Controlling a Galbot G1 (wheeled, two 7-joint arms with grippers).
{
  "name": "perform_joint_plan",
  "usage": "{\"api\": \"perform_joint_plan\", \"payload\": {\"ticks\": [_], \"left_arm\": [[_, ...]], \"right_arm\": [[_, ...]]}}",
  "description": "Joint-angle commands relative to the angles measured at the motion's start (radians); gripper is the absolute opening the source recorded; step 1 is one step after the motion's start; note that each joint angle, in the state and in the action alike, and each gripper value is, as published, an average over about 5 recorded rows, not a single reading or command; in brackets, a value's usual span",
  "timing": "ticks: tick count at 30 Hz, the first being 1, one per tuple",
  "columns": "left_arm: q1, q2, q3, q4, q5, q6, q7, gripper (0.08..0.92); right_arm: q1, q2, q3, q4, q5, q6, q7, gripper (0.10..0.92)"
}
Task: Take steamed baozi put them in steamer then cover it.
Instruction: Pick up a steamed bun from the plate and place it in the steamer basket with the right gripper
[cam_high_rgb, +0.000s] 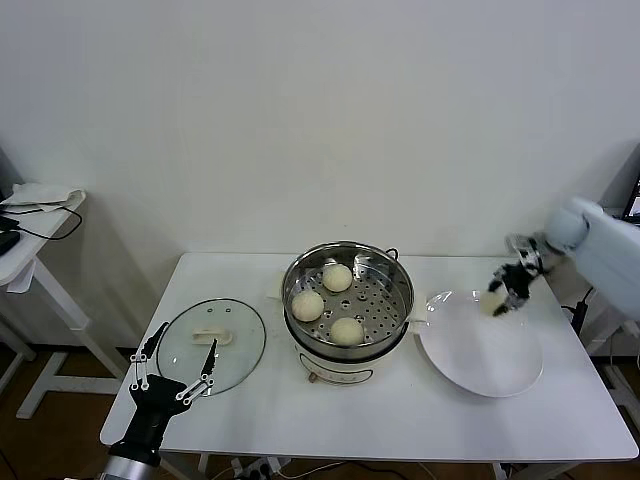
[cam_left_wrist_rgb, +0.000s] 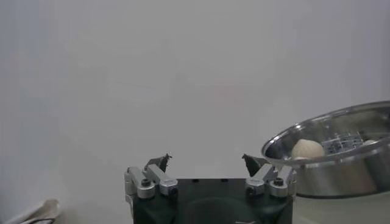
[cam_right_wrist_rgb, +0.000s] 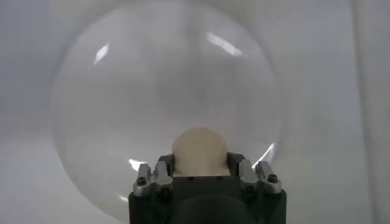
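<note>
The steel steamer (cam_high_rgb: 400, 283) stands mid-table on its white base, with three cream baozi (cam_high_rgb: 337, 277) (cam_high_rgb: 307, 305) (cam_high_rgb: 347, 331) on its perforated tray. My right gripper (cam_high_rgb: 503, 298) is shut on another baozi (cam_right_wrist_rgb: 199, 149) at the far edge of the white plate (cam_high_rgb: 482, 362); in the right wrist view the bun sits squeezed between both fingers above the plate (cam_right_wrist_rgb: 122, 122). My left gripper (cam_high_rgb: 176, 370) stands open at the near left of the table, over the near edge of the glass lid (cam_high_rgb: 211, 342). The left wrist view catches the steamer (cam_left_wrist_rgb: 341, 146) with one baozi (cam_left_wrist_rgb: 308, 149) inside.
The glass lid lies flat on the table left of the steamer. A side table with a cloth and cables (cam_high_rgb: 35, 205) stands at the far left. A white wall runs behind the table.
</note>
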Motion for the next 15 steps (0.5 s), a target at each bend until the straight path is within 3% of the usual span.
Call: {"api": "perform_joint_plan", "payload": {"ticks": [1, 6, 15], "left_arm": [[-0.003, 0.002, 0.000, -0.002, 0.000, -0.003, -0.001, 0.823], [-0.010, 0.002, 0.001, -0.003, -0.001, -0.003, -0.003, 0.823], [-0.012, -0.002, 0.001, 0.001, -0.002, -0.005, -0.006, 0.823]], "right_arm": [[0.465, 0.127, -0.355, 0.273, 0.311, -0.089, -0.111, 0.594], [0.502, 0.208, -0.408, 0.359, 0.397, -0.139, -0.064, 0.594], [0.411, 0.311, -0.439, 0.390, 0.386, -0.195, 0.044, 0.594]]}}
